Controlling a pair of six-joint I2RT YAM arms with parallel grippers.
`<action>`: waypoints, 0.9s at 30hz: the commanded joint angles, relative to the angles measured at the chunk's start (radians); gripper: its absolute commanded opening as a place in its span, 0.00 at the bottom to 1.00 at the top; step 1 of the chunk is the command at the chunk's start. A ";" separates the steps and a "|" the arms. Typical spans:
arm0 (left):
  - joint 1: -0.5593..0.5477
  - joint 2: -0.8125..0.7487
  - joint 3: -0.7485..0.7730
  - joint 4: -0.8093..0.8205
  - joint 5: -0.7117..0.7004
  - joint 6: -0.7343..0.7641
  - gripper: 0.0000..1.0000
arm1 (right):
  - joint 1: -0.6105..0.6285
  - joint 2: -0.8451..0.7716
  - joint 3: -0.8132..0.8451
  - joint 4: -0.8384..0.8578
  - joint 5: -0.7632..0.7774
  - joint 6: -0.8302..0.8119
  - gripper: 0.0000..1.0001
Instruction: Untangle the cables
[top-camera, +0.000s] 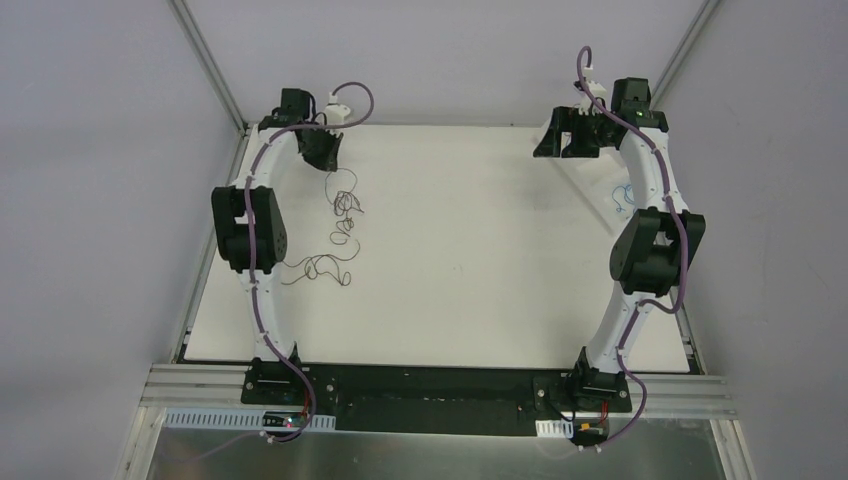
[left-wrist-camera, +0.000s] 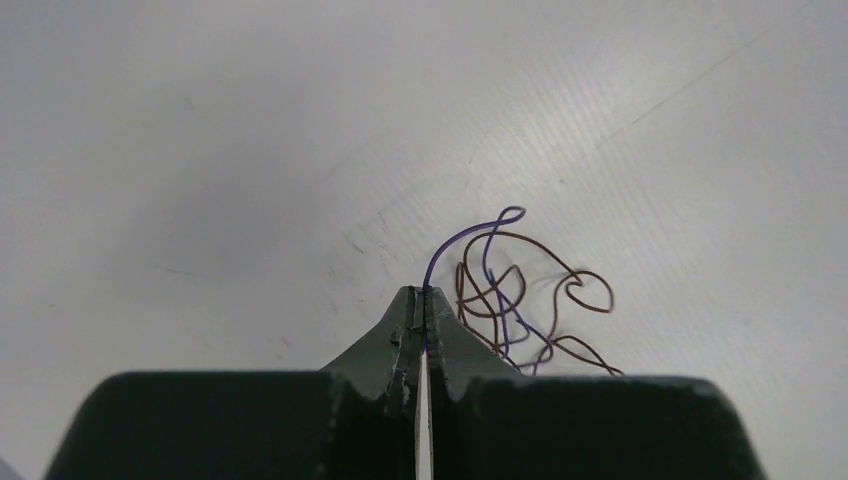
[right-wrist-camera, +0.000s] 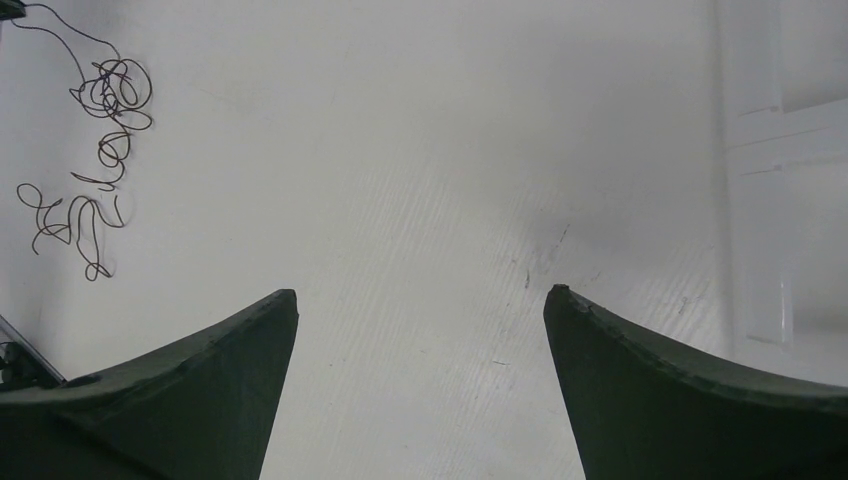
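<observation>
Left gripper (left-wrist-camera: 423, 296) pinched fully closed on blue wire (left-wrist-camera: 466, 230) at fingertips; brown wires (left-wrist-camera: 495, 295) knotted round it just beyond, right of tips; right gripper (right-wrist-camera: 420, 300) spread wide, holding nothing, well apart at far right. Cables (top-camera: 345, 205) hang from left gripper onto table (top-camera: 480, 260) near far-left corner; long axis far-to-near along left side, free end curling by left arm. Step judged: drawing blue strand out of tangle. Next move likely needs left gripper to carry tangle over toward right gripper, right one to pin brown loops, then slow pull apart.
</observation>
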 joint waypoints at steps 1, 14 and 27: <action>-0.022 -0.286 0.143 -0.004 0.142 -0.230 0.00 | 0.000 -0.074 -0.013 0.032 -0.047 0.069 0.97; -0.171 -0.399 0.477 0.014 0.361 -0.542 0.00 | 0.067 -0.141 -0.032 0.064 -0.151 0.110 0.97; -0.254 -0.425 0.312 0.228 0.533 -0.921 0.00 | 0.332 -0.390 -0.510 0.809 -0.297 0.298 0.99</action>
